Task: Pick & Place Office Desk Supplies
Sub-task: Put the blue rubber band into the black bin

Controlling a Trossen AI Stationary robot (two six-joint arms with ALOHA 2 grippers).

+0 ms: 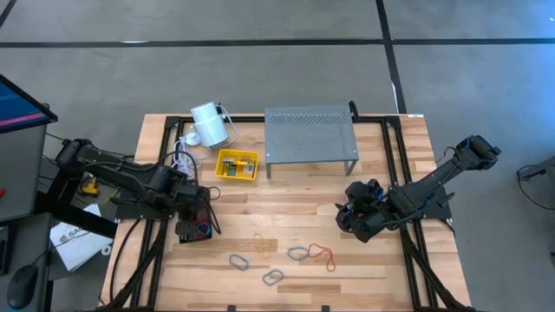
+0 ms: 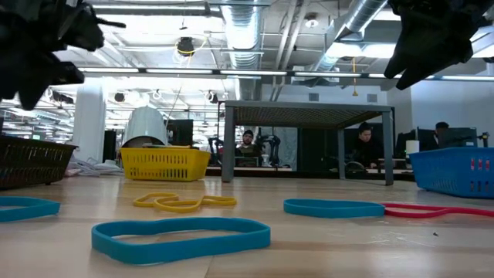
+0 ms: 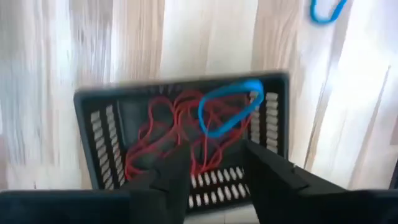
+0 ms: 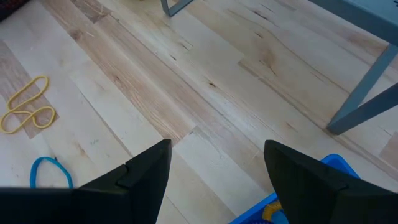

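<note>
**Band going into the dark basket**

Left wrist view looks straight down past the left end effector (image 3: 214, 180), whose fingers stand apart above the dark basket (image 3: 87, 134). A blue band (image 3: 227, 107) lies across the red bands (image 3: 165, 134) already piled inside, one end riding up on the basket's far wall. To my judgement the release is the step in hand: the fingers should part fully and the arm should rise straight up, so nothing snags the loop and drags it back over the rim.

Beyond the basket, on the bare bench (image 1: 347, 269), more supplies wait: a blue loop just past it, then a yellow band, more blue loops (image 1: 238, 260) and a red band (image 1: 323, 254) towards the right arm. The yellow basket (image 1: 237, 165) sits behind the dark one, with the white cylinder (image 1: 208, 124) farther back and the grey shelf (image 1: 310, 134) beside that.

Room is good over the loose bands. The right end effector (image 4: 214, 171) hovers wide apart over its blue basket (image 4: 336, 165), well away from the dark basket, though both arms could meet over the middle loops.
</note>
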